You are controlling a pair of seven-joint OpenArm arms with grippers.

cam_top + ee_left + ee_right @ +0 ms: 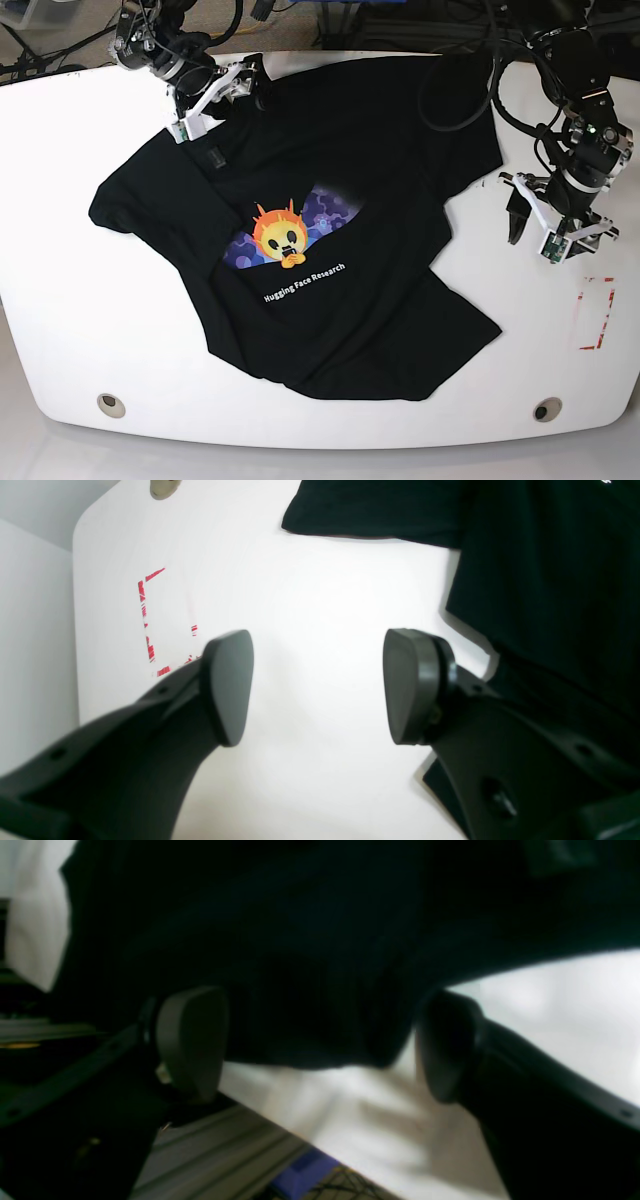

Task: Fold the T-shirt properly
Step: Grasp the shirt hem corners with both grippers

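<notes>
The black T-shirt (340,200) lies spread and creased on the white table (60,300), print up, with the orange face and white text (292,240) near its middle. My right gripper (232,110) is at the shirt's far left corner. In the right wrist view it (320,1045) is open, with a fold of black cloth (310,990) lying between the spread pads. My left gripper (535,238) hovers open and empty over bare table just right of the shirt. In the left wrist view it (320,687) has the shirt's edge (550,580) to its right.
Red tape corner marks (595,310) sit on the table at the right, also in the left wrist view (150,620). Two round holes (111,404) (546,409) lie near the front edge. Cables and gear crowd the back edge (330,15).
</notes>
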